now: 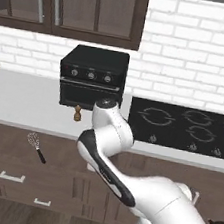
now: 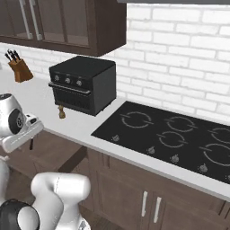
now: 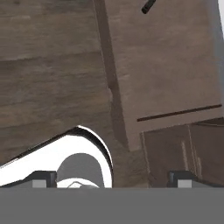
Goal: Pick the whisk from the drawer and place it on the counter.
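Note:
The whisk (image 1: 36,146) lies in the pulled-out drawer (image 1: 8,147), wire head to the back left and black handle toward the front. In the hand view only the tip of its black handle (image 3: 148,6) shows at the top edge, over the drawer's brown bottom (image 3: 170,57). My gripper (image 3: 113,178) looks down past the drawer's edge from above and stands open, fingertips (image 3: 43,177) far apart with nothing between them. It is well away from the whisk. The pale counter (image 1: 19,101) runs just above the drawer.
A black countertop oven (image 1: 92,78) stands on the counter with a small brown wooden shaker (image 1: 77,113) in front of it. The black stovetop (image 1: 187,127) is to the right, a knife block (image 2: 20,69) at far left. My own arm (image 1: 108,154) crosses in front of the drawer.

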